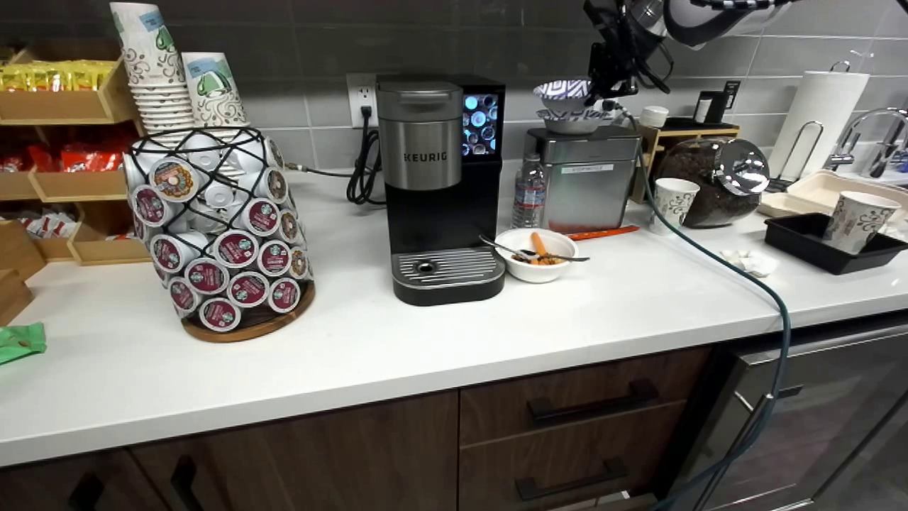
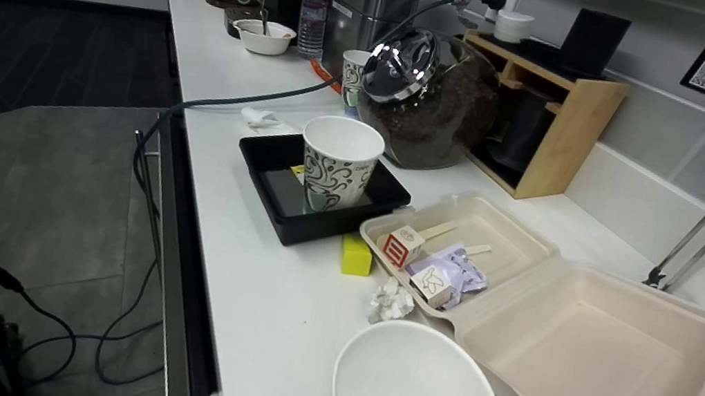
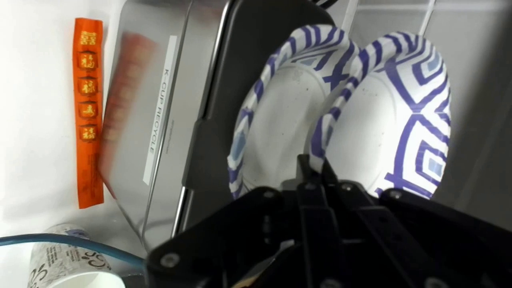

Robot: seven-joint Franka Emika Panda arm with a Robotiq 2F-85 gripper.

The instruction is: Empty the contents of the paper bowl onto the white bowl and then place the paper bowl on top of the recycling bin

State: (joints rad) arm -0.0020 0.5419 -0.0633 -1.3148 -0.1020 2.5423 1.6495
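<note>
The paper bowl (image 3: 420, 92), with blue-purple pattern inside, is tilted and held by its rim in my gripper (image 3: 314, 166). Its inside shows only small specks. It also shows in an exterior view (image 1: 560, 91), just above a second patterned bowl (image 1: 573, 128). That second bowl also shows in the wrist view (image 3: 276, 120) and sits on the steel recycling bin (image 1: 589, 184), labelled "K-CUP RECYCLE" in the wrist view (image 3: 160, 100). I cannot tell whether the two bowls touch. The white bowl (image 1: 537, 273) stands on the counter, holding orange and dark bits and metal utensils.
A water bottle (image 1: 528, 191) and coffee maker (image 1: 425, 163) stand beside the bin. An orange packet (image 3: 89, 112) lies before it. A green-blue cable (image 1: 738, 270) crosses the counter. A glass bean jar (image 2: 436, 106), paper cup (image 1: 672, 202) and wooden shelf (image 2: 579, 134) are nearby.
</note>
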